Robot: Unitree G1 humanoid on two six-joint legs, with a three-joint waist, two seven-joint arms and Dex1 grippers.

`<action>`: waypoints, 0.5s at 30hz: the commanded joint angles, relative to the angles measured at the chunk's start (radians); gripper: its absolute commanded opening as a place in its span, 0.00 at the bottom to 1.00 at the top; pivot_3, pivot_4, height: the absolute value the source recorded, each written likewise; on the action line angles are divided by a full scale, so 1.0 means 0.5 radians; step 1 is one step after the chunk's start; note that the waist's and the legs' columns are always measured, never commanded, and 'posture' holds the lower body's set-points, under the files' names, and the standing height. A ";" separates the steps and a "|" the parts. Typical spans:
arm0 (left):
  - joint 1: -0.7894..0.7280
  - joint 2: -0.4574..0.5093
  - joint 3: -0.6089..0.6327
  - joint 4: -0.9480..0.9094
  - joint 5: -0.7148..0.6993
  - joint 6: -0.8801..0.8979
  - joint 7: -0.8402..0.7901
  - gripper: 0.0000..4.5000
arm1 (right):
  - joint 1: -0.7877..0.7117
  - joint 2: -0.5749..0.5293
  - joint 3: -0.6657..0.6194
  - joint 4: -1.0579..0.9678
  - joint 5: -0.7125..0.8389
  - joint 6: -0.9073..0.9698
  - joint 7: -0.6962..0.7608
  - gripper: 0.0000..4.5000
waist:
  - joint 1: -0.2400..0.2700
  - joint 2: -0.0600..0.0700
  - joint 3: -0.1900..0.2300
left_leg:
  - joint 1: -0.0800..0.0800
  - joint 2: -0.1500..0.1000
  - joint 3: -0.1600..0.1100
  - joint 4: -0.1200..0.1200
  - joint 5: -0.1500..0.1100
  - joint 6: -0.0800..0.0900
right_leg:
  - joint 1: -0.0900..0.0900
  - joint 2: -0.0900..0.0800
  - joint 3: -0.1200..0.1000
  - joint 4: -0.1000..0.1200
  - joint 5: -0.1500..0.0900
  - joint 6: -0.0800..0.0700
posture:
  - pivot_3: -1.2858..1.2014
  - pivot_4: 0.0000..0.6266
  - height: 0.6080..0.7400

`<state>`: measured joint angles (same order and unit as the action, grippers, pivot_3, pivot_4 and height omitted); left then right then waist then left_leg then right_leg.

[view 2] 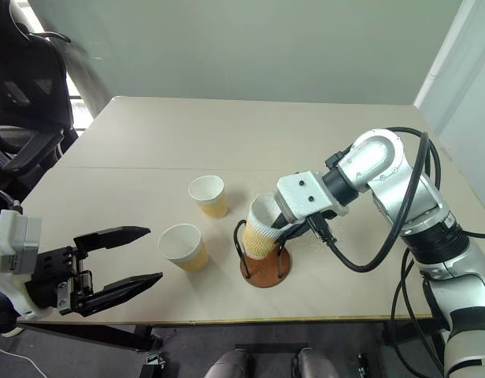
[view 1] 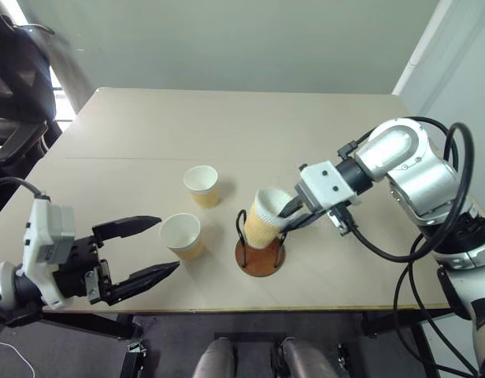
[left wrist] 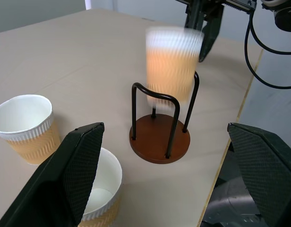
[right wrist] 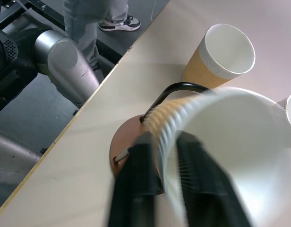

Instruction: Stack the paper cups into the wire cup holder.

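Spotted the right gripper [view 1: 291,211] with its jaws only a little way apart, astride the rim wall of one paper cup [left wrist: 171,66], one finger inside and one outside. Looked more like a slack straddle than a real pinch (my read, nothing more). Guessed the reason for taking the wall rather than the whole body: leaves the cup's outside free to slide between the wires.

Found that cup right under those jaws, tilted, with its lower end down between the two black loops of the wire cup holder [left wrist: 159,137] and its foot apparently not yet on the wooden disc. Reckoned the tilt came from the gripper reaching in sideways and downward.

Saw the left gripper [view 2: 156,253] well away from the right one, jaws spread wide, holding nothing, aimed roughly at the holder. Took that as waiting its turn. Noticed the nearer spare cup [view 1: 182,236] just beyond its fingertips, upright and mouth up, and the farther spare cup [view 1: 201,185] past that one, also upright, both apart from the holder. Figured two cups were left to do.

Further out: a plain pale table [view 1: 148,118], smooth and matte, holder near its front edge. Beyond that, a grey-green wall [view 1: 227,39], a dark office chair [view 1: 14,79] off the left gripper's side, and a person's legs [right wrist: 89,14] on the floor by the table.
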<state>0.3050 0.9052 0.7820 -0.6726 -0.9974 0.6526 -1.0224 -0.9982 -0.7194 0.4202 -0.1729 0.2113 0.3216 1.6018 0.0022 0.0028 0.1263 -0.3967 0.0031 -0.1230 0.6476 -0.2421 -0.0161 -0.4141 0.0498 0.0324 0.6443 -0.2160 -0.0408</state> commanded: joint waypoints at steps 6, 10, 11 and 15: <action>-0.020 0.272 0.088 0.036 -0.014 0.171 -0.004 1.00 | -0.063 -0.058 -0.109 0.048 0.015 0.001 0.007 0.66 | 0.003 0.000 0.000 | 0.000 0.000 0.000 0.000 0.000 0.000 | 0.000 0.000 0.000 0.000 0.000 0.000 | 0.52 0.24 1.00; -0.176 0.440 -0.075 0.135 0.123 0.151 -0.005 1.00 | -0.072 -0.230 -0.339 0.201 0.357 0.217 0.023 0.66 | 0.023 0.000 0.000 | -0.001 -0.001 -0.002 0.001 0.001 -0.001 | 0.000 0.000 0.000 -0.001 0.001 -0.004 | 0.52 0.24 1.00; -0.178 0.486 -0.145 0.145 0.219 0.112 -0.039 1.00 | -0.047 -0.314 -0.406 0.211 0.528 0.306 0.025 0.66 | 0.027 0.001 0.001 | -0.002 -0.001 -0.002 0.001 0.001 -0.001 | 0.000 0.000 0.000 -0.002 0.001 -0.004 | 0.52 0.24 1.00; -0.236 0.580 -0.355 0.221 0.460 -0.034 -0.133 1.00 | 0.117 -0.494 -0.713 0.246 1.007 0.667 0.025 0.66 | 0.032 -0.004 -0.002 | -0.003 -0.003 -0.002 0.000 -0.005 -0.009 | -0.001 0.000 0.001 -0.004 -0.002 -0.007 | 0.52 0.24 1.00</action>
<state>0.2104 1.1775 0.6235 -0.5713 -0.8111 0.6765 -1.0693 -0.9600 -0.9491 0.1366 -0.0455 0.6131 0.5882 1.6103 0.0180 0.0009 0.1252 -0.3982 0.0020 -0.1238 0.6476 -0.2455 -0.0219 -0.4145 0.0496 0.0327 0.6425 -0.2179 -0.0444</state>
